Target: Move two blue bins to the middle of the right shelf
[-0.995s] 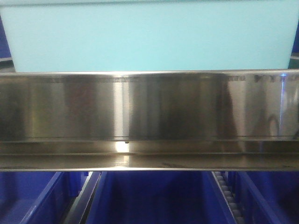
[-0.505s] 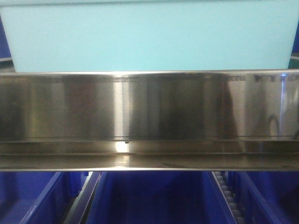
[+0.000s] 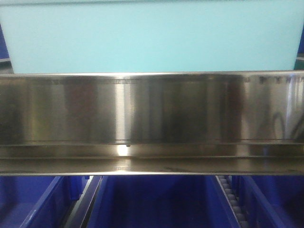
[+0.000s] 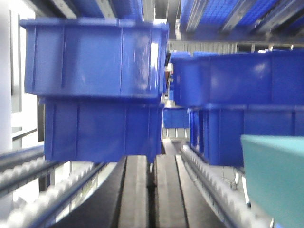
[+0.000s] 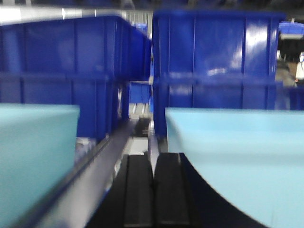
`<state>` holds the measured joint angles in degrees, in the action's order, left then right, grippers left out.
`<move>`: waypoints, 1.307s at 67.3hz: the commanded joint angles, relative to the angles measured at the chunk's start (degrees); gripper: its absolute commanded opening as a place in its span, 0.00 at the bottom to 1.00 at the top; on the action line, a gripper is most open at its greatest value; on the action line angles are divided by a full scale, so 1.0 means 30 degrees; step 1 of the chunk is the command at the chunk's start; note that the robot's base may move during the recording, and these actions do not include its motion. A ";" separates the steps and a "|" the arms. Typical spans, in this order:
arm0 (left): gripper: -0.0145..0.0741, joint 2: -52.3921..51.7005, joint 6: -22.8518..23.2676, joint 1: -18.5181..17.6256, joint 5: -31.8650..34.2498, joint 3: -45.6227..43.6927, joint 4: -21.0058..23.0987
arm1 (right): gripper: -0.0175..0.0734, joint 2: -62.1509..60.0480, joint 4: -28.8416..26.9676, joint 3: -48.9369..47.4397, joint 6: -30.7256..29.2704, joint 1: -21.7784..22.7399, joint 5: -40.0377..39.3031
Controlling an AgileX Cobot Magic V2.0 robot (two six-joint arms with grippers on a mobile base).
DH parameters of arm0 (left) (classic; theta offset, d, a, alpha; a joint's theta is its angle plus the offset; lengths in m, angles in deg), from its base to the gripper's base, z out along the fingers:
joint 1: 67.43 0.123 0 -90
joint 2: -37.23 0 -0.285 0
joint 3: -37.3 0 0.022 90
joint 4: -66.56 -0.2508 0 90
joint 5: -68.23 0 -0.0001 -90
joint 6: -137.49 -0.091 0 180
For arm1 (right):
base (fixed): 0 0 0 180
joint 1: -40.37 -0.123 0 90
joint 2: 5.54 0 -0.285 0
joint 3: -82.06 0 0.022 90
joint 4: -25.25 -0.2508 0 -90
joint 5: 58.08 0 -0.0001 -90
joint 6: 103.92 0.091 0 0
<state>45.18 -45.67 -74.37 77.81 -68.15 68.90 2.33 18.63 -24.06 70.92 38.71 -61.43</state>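
In the left wrist view, a stack of two dark blue bins (image 4: 97, 90) stands on a roller lane just beyond my left gripper (image 4: 152, 164). Its fingers are shut together with nothing between them, and their tips are under the stack's right corner. A second stack of dark blue bins (image 4: 242, 104) stands to the right. My right gripper (image 5: 153, 159) is also shut and empty. It points down a gap between two light cyan bins (image 5: 237, 156), with more dark blue bins (image 5: 216, 71) stacked behind. The front view shows no gripper.
A shiny steel shelf beam (image 3: 152, 123) fills the middle of the front view. A light cyan bin (image 3: 152, 35) sits above it and dark blue bins (image 3: 156, 202) sit below. Roller rails (image 4: 213, 185) run beside the left gripper. A steel rail (image 5: 90, 175) lies left of the right gripper.
The front view is almost the same. Only the reflections at the right end of the steel beam have shifted slightly.
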 commanded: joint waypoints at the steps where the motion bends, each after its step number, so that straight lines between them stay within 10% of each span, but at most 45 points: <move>1: 0.04 -0.0055 0.0089 0.0003 -0.0791 -0.1975 0.0056 | 0.01 -0.0030 -0.0076 -0.2274 0.0181 -0.0057 0.0800; 12: 0.23 0.1853 0.0089 0.0003 -0.5017 -0.6413 -0.0123 | 0.15 0.1060 -0.0076 -0.6696 0.0181 -0.0057 0.5273; 28: 0.68 0.6666 0.0089 -0.0201 -0.7310 -1.0681 -0.0201 | 0.83 0.4649 -0.0076 -0.9914 0.0181 -0.0057 0.6242; 42: 0.84 1.0141 0.0089 -0.2095 -0.7784 -1.2982 -0.0167 | 0.82 0.7503 -0.0076 -1.1431 0.0181 -0.0180 0.6679; 56: 0.84 1.4546 0.0089 -0.4717 -1.2748 -1.7458 -0.0043 | 0.82 1.0994 -0.0076 -1.4416 0.0181 -0.2304 0.7725; 88: 0.78 2.4225 0.0758 -0.5983 -2.0800 -2.6631 0.1604 | 0.82 2.4241 -0.0036 -2.7469 0.1252 -0.5605 2.1555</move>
<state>114.40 -43.99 -92.03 18.96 -144.54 73.13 70.48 18.27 -101.30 72.93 22.01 -2.79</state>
